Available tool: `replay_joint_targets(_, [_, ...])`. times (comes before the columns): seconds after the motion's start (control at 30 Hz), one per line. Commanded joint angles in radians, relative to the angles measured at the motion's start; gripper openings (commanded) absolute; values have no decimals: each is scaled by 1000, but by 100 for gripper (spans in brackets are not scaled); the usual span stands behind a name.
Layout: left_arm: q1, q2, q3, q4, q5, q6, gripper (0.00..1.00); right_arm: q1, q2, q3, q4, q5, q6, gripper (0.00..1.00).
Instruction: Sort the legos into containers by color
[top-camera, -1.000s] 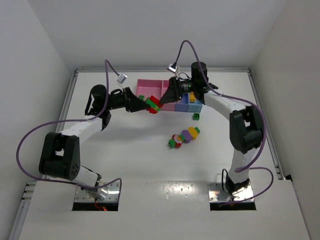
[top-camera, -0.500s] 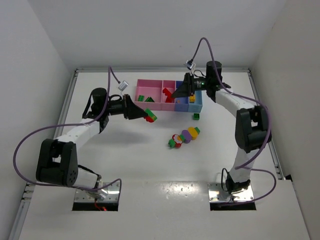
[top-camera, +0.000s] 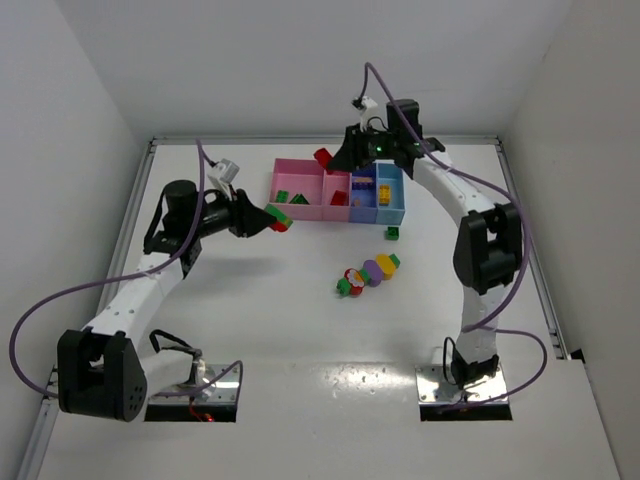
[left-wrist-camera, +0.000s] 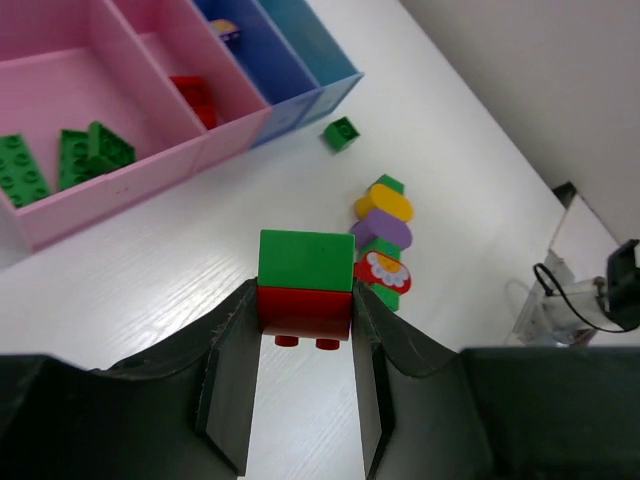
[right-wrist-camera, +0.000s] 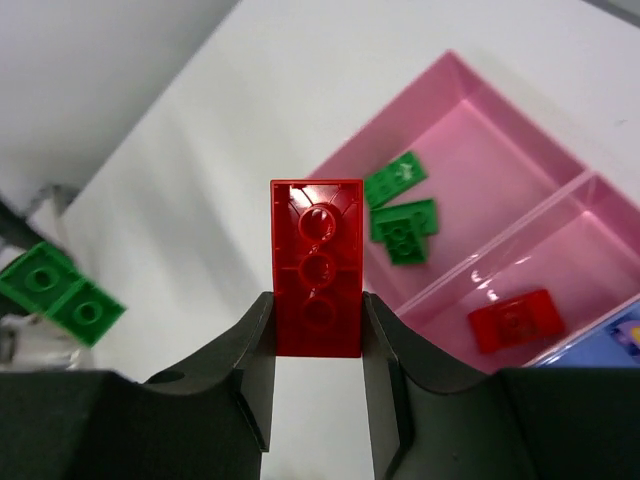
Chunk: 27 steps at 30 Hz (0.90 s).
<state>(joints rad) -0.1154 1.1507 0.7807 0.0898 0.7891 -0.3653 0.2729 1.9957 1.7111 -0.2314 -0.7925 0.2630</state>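
Left of bins (top-camera: 300, 213), left claw (left-wrist-camera: 303, 300) grips green-red stack (left-wrist-camera: 305, 285) above worktop (top-camera: 290, 320); right claw (right-wrist-camera: 317, 310) clamps red brick (right-wrist-camera: 317, 265) near bins' far rim, pink end.

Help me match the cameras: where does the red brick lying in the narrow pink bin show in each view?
Top external: red brick, upper centre, in the narrow pink bin.
Left wrist: red brick, upper left.
Right wrist: red brick, lower right.
Shared landmark: the green bricks in the wide pink bin alongside.
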Motion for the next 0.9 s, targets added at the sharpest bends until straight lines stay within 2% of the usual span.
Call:
replay_joint_targets(0.0, [22,-25,11,-41,-71,48,9,11,75,65,-36,217,-51,0])
replay_joint_targets(0.07, [31,-25,11,-41,-71,48,9,11,93,74,-36,281,-51,0])
replay_joint_targets(0.3, [40,4,29,-30,-80,48,9,11,150,85,-55,348,-51,0])
replay_joint_targets(0.37, [40,27,40,-19,-80,48,9,21,178,85,-55,357,-51,4])
replay_joint_targets(0.4, [40,27,40,-7,-80,48,9,22,178,85,-65,366,-51,7])
replay_joint_targets(0.43, [40,53,54,-7,-80,48,9,22,189,85,-65,375,-51,22])
replay_joint_targets(0.5, [40,72,66,2,-80,39,9,32,189,85,-74,375,-62,41])
replay_joint_targets(0.53, [40,72,78,2,-80,39,9,32,189,85,-74,375,-62,55])
replay_joint_targets(0.57, [40,96,78,2,-80,39,9,32,189,85,-74,375,-62,58])
replay_joint_targets(0.6, [40,96,89,2,-71,39,9,32,180,85,-74,359,-74,68])
replay_joint_targets(0.73, [40,136,89,37,-16,16,9,20,124,44,-83,256,-87,78])
replay_joint_targets(0.8, [40,145,89,77,44,-3,9,9,94,10,-72,123,-99,78])
replay_joint_targets(0.83, [40,156,78,105,108,-36,9,-17,63,-2,-54,-59,-99,78])
replay_joint_targets(0.87, [40,156,78,131,145,-56,9,-26,49,-28,-37,-158,-99,78])
